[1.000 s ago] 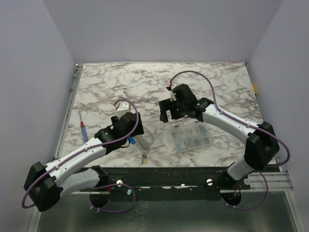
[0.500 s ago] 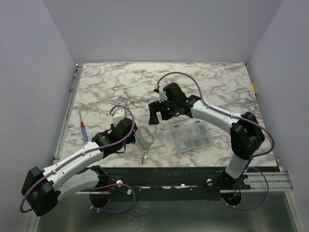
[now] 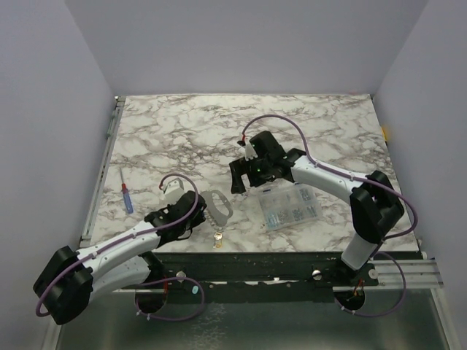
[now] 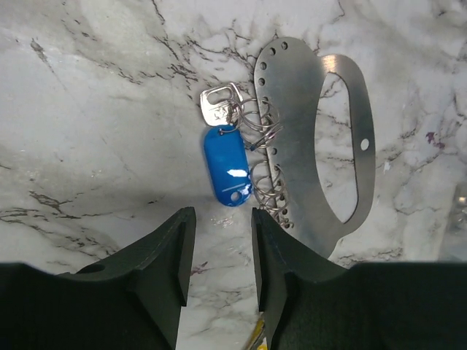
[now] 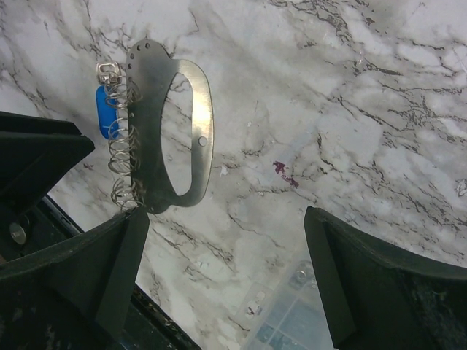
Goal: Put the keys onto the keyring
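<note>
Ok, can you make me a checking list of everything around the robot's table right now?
Surface: marble-pattern table, flat.
Job's things: keyring, a flat silvery plate with small wire rings, lies flat; blue key and silver key seem hooked on its rings; yellow key lies apart by the front edge; no green one seen.
Clutter: clear box right of the keyring; red-and-blue stick near the left edge.
Grippers: left gripper open, empty, just short of the blue key; right gripper wide open, empty.
Cables: purple cables loop along both arms.
Surroundings: plain pale walls; nothing else seen.
</note>
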`<action>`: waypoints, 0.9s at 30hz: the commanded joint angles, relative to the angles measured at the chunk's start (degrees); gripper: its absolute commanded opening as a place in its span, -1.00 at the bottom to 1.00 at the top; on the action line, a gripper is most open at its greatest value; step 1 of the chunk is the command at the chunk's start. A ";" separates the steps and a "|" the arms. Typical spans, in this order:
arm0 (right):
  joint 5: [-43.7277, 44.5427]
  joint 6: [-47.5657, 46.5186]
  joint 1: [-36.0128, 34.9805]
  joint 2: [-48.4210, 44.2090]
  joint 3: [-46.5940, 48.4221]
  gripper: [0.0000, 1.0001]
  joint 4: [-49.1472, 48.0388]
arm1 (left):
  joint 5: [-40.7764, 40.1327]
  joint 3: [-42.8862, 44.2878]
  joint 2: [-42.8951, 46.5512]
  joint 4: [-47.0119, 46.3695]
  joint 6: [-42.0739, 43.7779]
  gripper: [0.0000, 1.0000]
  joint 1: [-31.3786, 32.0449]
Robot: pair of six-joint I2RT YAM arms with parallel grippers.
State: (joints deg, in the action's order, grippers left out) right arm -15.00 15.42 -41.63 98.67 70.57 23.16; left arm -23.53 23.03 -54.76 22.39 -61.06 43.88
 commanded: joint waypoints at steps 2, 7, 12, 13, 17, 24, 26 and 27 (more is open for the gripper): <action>0.88 0.03 -0.26 -2.78 -2.12 1.00 -1.41 | -1.43 -1.40 -1.17 -8.78 -9.15 -0.16 -0.20; 0.60 0.01 -0.21 -3.02 -2.80 1.00 -1.55 | -2.83 -1.70 -1.16 -9.05 -11.47 -0.19 -0.19; 0.25 -0.19 -0.29 -3.09 -3.37 1.00 -1.97 | -3.33 -2.15 -1.39 -9.19 -13.53 -0.19 -0.12; 0.39 -0.24 -0.24 -3.08 -3.39 1.00 -2.02 | -3.19 -2.38 -1.66 -9.33 -14.25 -0.19 -0.19; 0.66 -0.53 -0.21 -3.07 -3.50 1.00 -2.15 | -2.91 -3.96 -2.04 -10.41 -17.70 -0.19 -0.19; 0.75 -0.77 -0.21 -3.17 -3.85 1.00 -2.24 | -4.18 -5.97 -1.36 -13.77 -19.83 -0.25 -0.15; 0.77 -0.79 -0.27 -3.24 -3.94 1.00 -2.31 | -4.24 -6.67 -1.59 -15.20 -20.38 -0.27 -0.14; 0.84 -0.84 -0.23 -3.26 -3.94 1.00 -2.25 | -4.24 -6.82 -1.84 -15.80 -20.72 -0.27 -0.19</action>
State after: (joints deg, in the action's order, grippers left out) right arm -14.85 15.33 -41.63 97.06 67.33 21.91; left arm -25.54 17.47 -56.47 10.20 -79.37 43.88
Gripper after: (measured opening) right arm 0.998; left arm 0.371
